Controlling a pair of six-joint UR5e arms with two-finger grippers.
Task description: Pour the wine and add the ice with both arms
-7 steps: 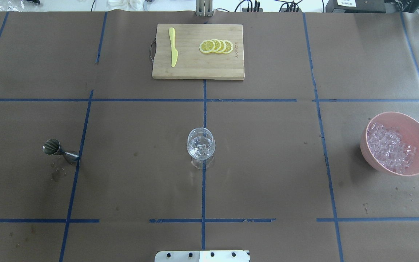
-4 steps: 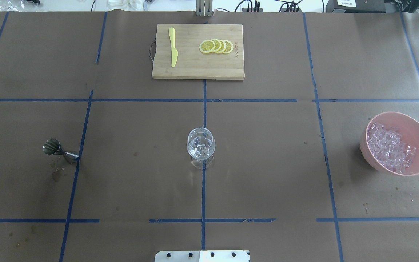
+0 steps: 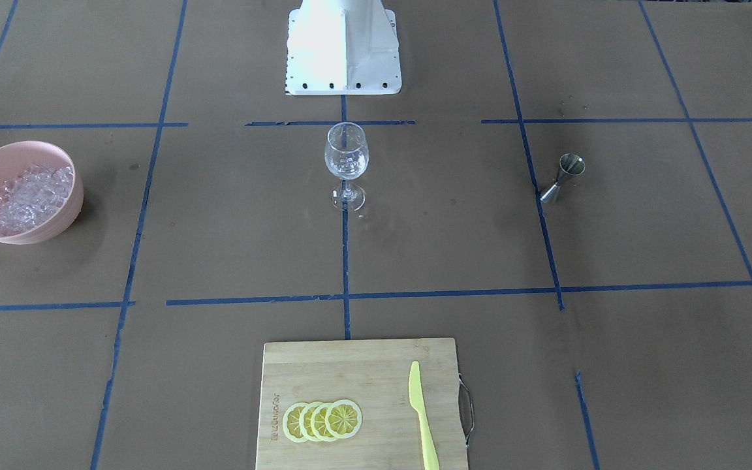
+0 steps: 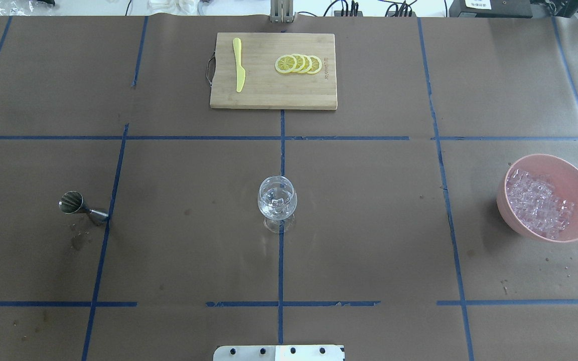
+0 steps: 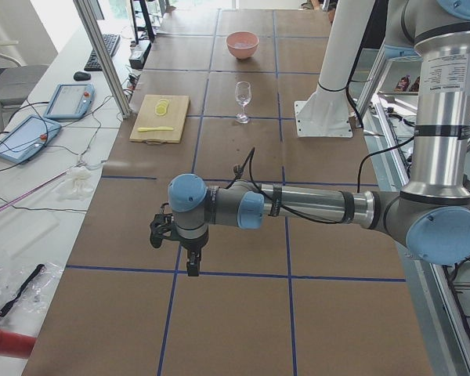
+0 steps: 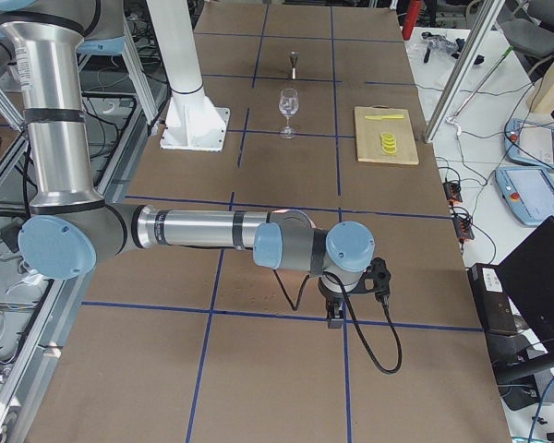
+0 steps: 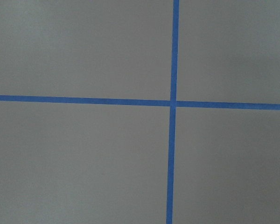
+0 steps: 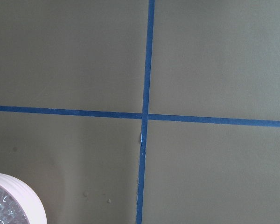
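Note:
A clear stemmed wine glass (image 4: 277, 203) stands at the table's middle with clear glinting contents in its bowl; it also shows in the front view (image 3: 346, 160). The ice (image 4: 537, 203) fills a pink bowl (image 4: 575, 185) at the right. A steel jigger (image 4: 81, 208) stands at the left. My left gripper (image 5: 192, 268) shows only in the exterior left view, pointing down over bare table far from the glass; I cannot tell whether it is open or shut. My right gripper (image 6: 333, 318) shows only in the exterior right view; I cannot tell its state either.
A wooden cutting board (image 4: 269, 95) at the far middle carries lemon slices (image 4: 298, 64) and a yellow knife (image 4: 239, 65). The white pedestal (image 3: 343, 46) stands at the near edge. Wet spots lie near the jigger and the bowl.

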